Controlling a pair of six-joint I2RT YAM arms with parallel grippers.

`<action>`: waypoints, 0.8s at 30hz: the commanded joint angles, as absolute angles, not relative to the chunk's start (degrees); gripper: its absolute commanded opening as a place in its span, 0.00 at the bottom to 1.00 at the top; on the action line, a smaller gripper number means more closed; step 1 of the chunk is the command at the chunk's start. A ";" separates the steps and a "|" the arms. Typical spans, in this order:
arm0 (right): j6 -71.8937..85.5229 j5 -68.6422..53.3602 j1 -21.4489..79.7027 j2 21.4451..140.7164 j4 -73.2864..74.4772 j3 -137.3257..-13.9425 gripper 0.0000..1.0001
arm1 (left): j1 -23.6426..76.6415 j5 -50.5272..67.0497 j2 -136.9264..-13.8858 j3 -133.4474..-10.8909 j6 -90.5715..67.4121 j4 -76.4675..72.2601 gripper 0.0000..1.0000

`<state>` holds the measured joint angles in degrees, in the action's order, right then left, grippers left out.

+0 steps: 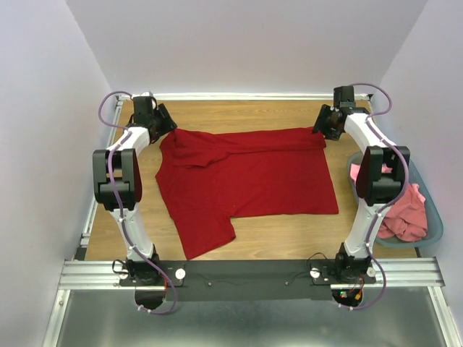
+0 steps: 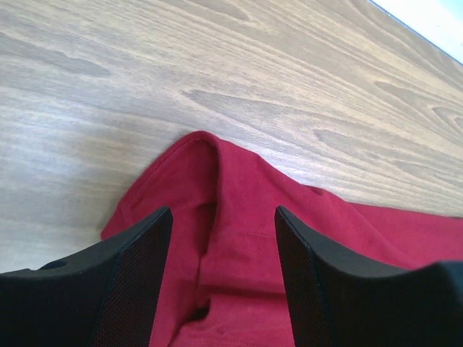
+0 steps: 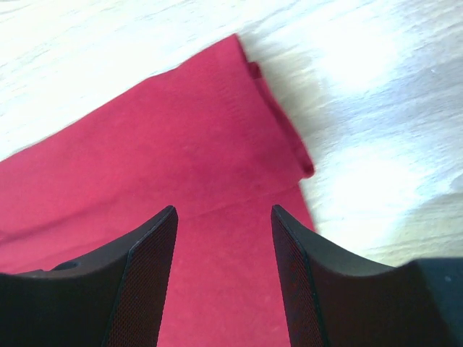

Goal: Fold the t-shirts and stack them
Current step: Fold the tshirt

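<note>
A dark red t-shirt (image 1: 246, 177) lies spread on the wooden table, its far edge folded over and one sleeve pointing toward the near edge. My left gripper (image 1: 165, 124) hovers open over the shirt's far left corner. In the left wrist view a rumpled fold of the red t-shirt (image 2: 231, 181) lies beneath the open left gripper (image 2: 223, 210). My right gripper (image 1: 322, 126) stands open over the far right corner. In the right wrist view the red t-shirt (image 3: 166, 144) lies flat under the open right gripper (image 3: 224, 208). Salmon-pink t-shirts (image 1: 405, 217) sit bunched at the right.
A grey-blue plastic basket (image 1: 436, 217) stands at the table's right edge and holds the pink shirts, partly behind the right arm. Bare wood (image 1: 289, 238) shows between the red shirt and the near rail. White walls close in the far and side edges.
</note>
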<state>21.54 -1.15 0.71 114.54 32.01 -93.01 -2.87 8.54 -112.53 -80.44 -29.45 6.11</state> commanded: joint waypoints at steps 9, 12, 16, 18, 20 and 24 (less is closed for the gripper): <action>20.92 2.55 -2.37 118.74 30.94 -93.69 0.62 | -2.90 8.61 -111.64 -74.99 -26.72 6.24 0.67; 20.39 1.41 -2.90 119.53 30.94 -93.78 0.62 | -2.55 8.44 -108.46 -69.01 -27.68 4.48 0.63; 20.48 1.06 -3.08 120.32 30.94 -93.25 0.61 | -1.67 8.35 -105.56 -63.73 -27.25 3.61 0.60; 20.39 1.32 -3.25 120.76 30.94 -93.08 0.60 | -1.41 8.17 -104.07 -61.45 -27.16 2.55 0.59; 20.30 0.97 -3.78 121.63 30.85 -93.51 0.59 | -1.23 8.61 -103.71 -61.00 -27.16 1.49 0.59; 19.25 0.26 -4.22 123.22 30.85 -94.48 0.58 | -0.70 10.11 -103.54 -61.61 -26.81 0.79 0.59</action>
